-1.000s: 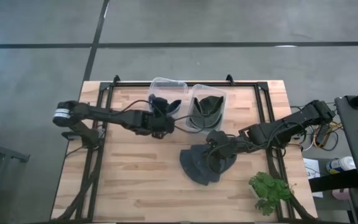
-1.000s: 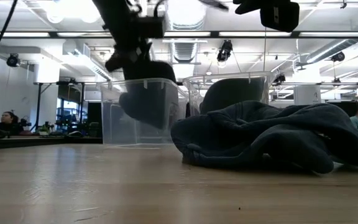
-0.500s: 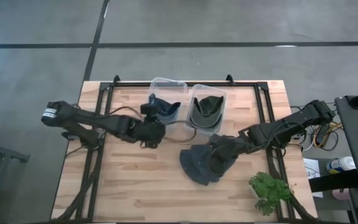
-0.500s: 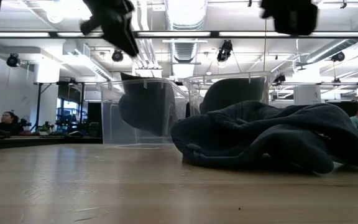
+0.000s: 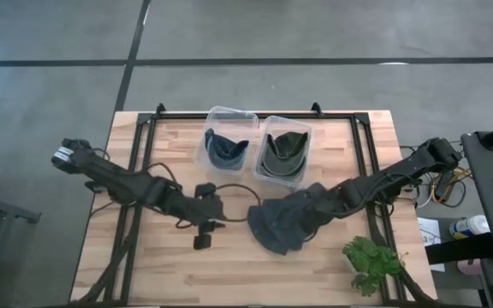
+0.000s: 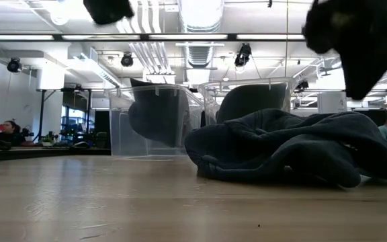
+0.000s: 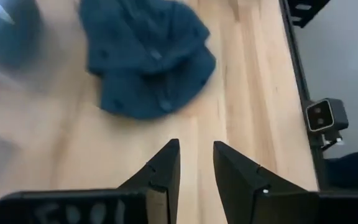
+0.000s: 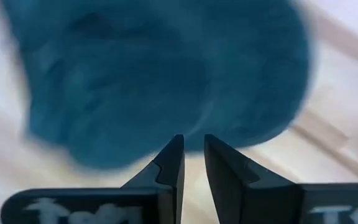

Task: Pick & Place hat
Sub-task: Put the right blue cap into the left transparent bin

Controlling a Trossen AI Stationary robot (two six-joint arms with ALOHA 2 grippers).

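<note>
A pile of dark blue hats point(image 5: 272, 233) lies on the wooden table right of its middle; it also shows in the low view point(image 6: 281, 151) and the left wrist view point(image 7: 146, 56). One hat point(image 5: 227, 147) rests inside the left clear bin point(image 5: 229, 111), another point(image 5: 282, 151) inside the right clear bin point(image 5: 302, 130). My left gripper point(image 5: 215, 214) hovers above the table just left of the pile, open point(image 7: 196, 149). My right gripper point(image 5: 303, 214) hangs over the pile's right part, shut point(image 8: 194, 142), just above it point(image 6: 358, 47).
A green plant point(image 5: 371, 262) stands at the table's near right corner. Black frame rails point(image 5: 144, 171) run along the left, far and right sides. Bare wood point(image 5: 169, 265) lies near and left of the pile. People sit far behind the table point(image 6: 5, 131).
My left gripper has let go of the hat it held in the left bin, and that hat now rests there. It then drew back toward the near edge, beside the pile. My right gripper has moved right and down over the hat pile, which has kept still.
</note>
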